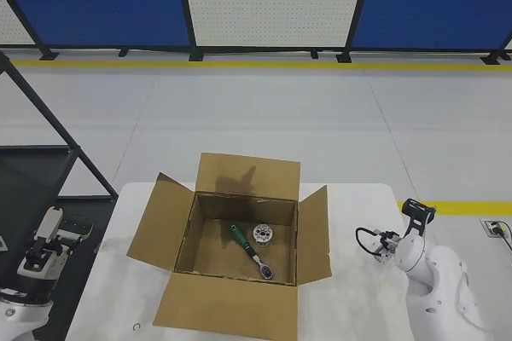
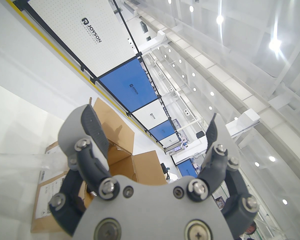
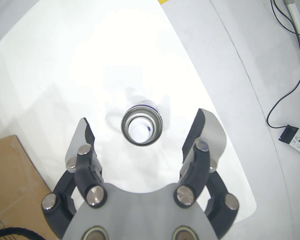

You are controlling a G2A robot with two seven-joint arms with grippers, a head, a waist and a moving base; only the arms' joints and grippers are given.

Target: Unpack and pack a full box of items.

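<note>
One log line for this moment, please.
box open on table | inside: ratchet wrench, round metal part | right gripper open, aimed down at upright can on table | left gripper open, empty, pointing upward

Matt cardboard box point(image 1: 247, 176), glossy metal can point(image 3: 142, 130).

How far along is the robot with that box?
Partway through unpacking, it seems. Done: the box is open and a can stands out on the table. In hand: nothing; the right gripper hangs open above the can, the left gripper open too. Left: a wrench and a round metal part lie in the box; repacking follows.
</note>
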